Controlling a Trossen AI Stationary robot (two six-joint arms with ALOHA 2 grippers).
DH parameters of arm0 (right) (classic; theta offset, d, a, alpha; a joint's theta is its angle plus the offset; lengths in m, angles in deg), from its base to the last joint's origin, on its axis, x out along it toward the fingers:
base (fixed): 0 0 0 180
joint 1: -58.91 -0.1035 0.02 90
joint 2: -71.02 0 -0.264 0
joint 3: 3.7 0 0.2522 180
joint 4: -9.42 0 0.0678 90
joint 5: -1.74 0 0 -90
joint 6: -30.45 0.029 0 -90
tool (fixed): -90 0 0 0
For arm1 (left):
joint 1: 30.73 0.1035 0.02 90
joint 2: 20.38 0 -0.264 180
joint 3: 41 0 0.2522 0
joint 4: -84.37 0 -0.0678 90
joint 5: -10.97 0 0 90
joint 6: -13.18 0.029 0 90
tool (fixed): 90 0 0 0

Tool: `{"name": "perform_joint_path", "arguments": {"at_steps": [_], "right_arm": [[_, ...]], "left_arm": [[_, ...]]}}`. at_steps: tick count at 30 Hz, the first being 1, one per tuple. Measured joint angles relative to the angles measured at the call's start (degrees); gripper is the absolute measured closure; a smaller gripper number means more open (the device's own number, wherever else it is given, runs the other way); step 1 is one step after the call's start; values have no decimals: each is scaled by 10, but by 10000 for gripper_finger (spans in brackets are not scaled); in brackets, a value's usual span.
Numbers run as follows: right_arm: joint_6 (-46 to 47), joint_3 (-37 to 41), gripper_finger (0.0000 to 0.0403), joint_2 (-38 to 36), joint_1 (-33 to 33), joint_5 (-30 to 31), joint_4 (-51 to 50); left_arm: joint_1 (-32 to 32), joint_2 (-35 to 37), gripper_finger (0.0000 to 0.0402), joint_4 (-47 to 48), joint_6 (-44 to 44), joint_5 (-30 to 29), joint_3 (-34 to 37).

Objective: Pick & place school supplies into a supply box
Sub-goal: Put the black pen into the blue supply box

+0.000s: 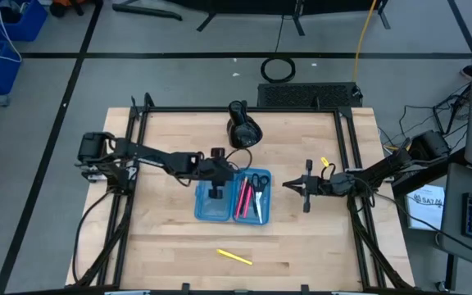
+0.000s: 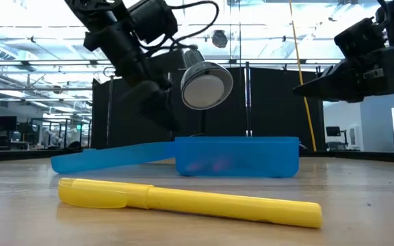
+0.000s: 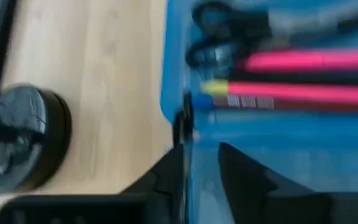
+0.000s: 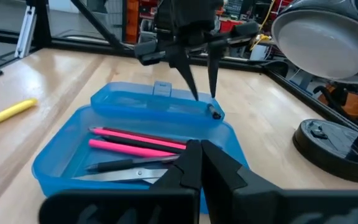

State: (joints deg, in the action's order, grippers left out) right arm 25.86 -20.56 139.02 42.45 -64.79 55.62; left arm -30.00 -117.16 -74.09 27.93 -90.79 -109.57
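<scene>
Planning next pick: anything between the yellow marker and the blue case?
Bare tabletop between yellow marker and blue case, seen in the high view.

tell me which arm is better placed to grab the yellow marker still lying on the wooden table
Probably the right: its gripper hangs shut and empty beside the translucent blue plastic case. The left gripper is busy over the case's lid. The yellow marker lies roughly between both.

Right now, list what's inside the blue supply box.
The supply box holds two pink pens, a dark pen and the scissors in one half. The right gripper covers that half's near corner.
</scene>
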Motion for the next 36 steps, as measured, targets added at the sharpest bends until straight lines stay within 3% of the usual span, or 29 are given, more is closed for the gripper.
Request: {"name": "perform_joint_path", "arguments": {"at_steps": [7,12,17,29,36], "right_arm": [[12,1,403,0,0,0,1],[24,1,403,0,0,1,3],[23,1,403,0,0,3,2],[18,2,403,0,0,6,2],[18,2,403,0,0,7,7]], "left_arm": [[14,0,184,71,34,-21,-2],[33,0,150,70,43,-20,-2],[47,0,151,70,50,14,-2],[32,0,207,37,71,6,-2],[30,-25,191,28,76,8,-3]]}}
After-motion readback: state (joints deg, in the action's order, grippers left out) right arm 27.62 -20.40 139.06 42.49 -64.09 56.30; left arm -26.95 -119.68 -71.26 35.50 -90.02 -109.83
